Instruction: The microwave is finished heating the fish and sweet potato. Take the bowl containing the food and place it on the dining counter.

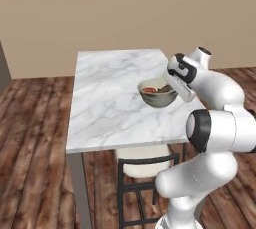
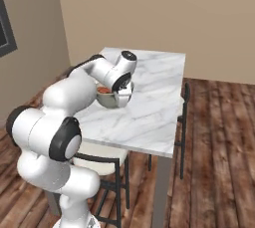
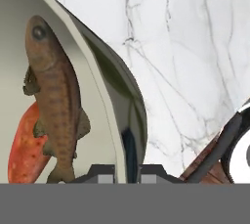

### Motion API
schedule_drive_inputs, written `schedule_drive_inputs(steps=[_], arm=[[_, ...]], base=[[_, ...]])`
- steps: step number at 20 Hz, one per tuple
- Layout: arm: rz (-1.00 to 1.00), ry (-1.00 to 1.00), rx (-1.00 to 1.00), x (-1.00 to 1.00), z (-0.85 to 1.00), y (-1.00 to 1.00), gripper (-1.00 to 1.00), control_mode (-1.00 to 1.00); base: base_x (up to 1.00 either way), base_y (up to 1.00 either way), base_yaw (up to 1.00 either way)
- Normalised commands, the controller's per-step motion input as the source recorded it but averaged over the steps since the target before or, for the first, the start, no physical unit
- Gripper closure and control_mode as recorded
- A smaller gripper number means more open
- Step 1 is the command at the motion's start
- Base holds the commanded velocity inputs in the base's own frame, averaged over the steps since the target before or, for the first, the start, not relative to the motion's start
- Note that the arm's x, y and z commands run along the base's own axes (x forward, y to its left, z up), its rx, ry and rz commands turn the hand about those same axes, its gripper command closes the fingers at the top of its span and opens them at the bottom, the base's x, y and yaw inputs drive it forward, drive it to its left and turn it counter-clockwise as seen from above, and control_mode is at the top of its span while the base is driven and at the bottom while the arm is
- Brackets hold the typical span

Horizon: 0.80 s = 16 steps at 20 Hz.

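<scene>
Plain beige walls and a dark wood-plank floor frame the scene, and in the middle stands the rectangular white-grey veined marble surface on thin grey legs. Over its near right part, as the left base view has it, the white arm reaches in, and the end effector is clamped on the rim of the round, deep, pale cream-green bowl, one dark fingertip inside the wall and one outside, as the hand view shows. The bowl sits low over the marble, directly under and just ahead of the end effector; whether its base touches the surface or hangs just above it, I cannot tell. Inside the bowl, close against the end effector's inner finger, lies the brown fish, its length running along the bowl wall, and beside it, on the side farther from the end effector, the red-orange sweet potato, touching the fish. Below the surface's near edge, under the arm, a dark-framed chair with a pale cream seat is tucked in, and a second dark chair stands at the surface's side.
</scene>
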Motion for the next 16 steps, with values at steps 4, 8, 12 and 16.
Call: schedule_drive_inputs(steps=[4,8,12,16], arm=[[0.00,0.11,0.00,0.91,-0.66,0.06,1.00,-1.00],[0.01,0.05,0.00,0.71,-0.50,0.00,1.00,-1.00],[0.00,0.00,0.00,0.58,-0.33,0.00,1.00,-1.00],[0.00,0.00,0.00,0.47,-0.37,0.00,1.00,-1.00]], base=[[0.00,0.00,0.00],[0.00,0.00,0.00],[0.00,0.00,0.00],[0.00,0.00,0.00]])
